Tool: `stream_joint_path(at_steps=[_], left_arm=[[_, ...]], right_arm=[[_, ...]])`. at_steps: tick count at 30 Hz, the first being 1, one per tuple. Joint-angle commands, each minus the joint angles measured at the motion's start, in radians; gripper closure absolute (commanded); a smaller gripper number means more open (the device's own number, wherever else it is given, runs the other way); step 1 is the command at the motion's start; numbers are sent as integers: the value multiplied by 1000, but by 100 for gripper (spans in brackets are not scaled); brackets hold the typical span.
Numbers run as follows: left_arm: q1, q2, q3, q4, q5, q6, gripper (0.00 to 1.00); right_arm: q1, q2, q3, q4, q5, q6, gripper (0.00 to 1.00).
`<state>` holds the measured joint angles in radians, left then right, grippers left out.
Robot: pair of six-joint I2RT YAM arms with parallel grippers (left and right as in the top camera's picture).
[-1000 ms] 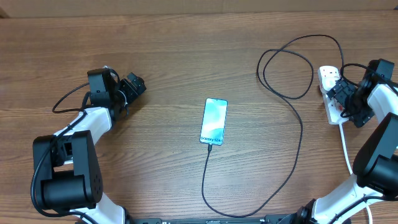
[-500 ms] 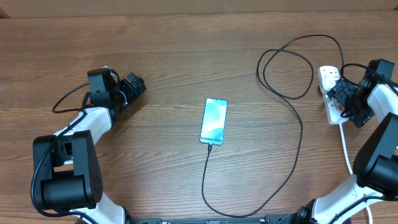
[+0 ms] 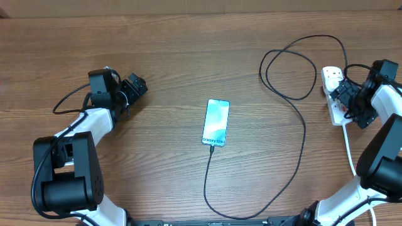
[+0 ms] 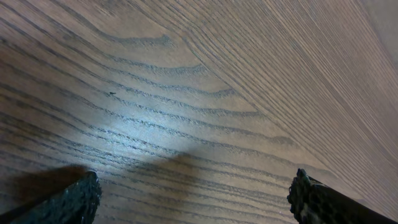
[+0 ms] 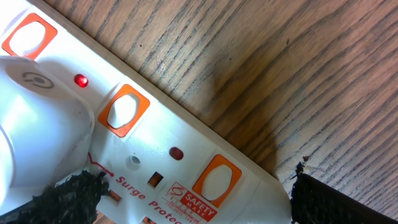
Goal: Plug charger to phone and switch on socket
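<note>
The phone (image 3: 216, 122) lies screen-up and lit at the table's middle. The thin black charger cable (image 3: 305, 135) has its tip at the phone's lower edge, runs down, curves right and loops up to the white socket strip (image 3: 331, 94) at the far right. My right gripper (image 3: 347, 100) is open right over the strip; its wrist view shows the strip (image 5: 155, 149) with orange switches, a white plug (image 5: 37, 118) and a lit red lamp (image 5: 80, 80) between the fingers (image 5: 193, 193). My left gripper (image 3: 133, 88) is open and empty at the left, over bare wood (image 4: 193, 193).
The strip's thick white cord (image 3: 349, 150) runs down the right side beside my right arm. The black cable's loops (image 3: 289, 63) lie on the table's right half.
</note>
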<state>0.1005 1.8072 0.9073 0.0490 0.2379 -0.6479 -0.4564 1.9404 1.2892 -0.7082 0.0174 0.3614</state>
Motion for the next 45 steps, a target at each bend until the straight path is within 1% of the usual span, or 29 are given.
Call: stream_joint_path(at_steps=[1, 38, 45], left_arm=[[4, 5, -2, 1, -13, 20, 0], [4, 5, -2, 0, -13, 20, 0], [4, 5, -2, -22, -13, 20, 1]], right_arm=[[23, 19, -13, 23, -19, -23, 0], [23, 19, -13, 23, -19, -23, 0], [23, 19, -13, 23, -19, -23, 0]])
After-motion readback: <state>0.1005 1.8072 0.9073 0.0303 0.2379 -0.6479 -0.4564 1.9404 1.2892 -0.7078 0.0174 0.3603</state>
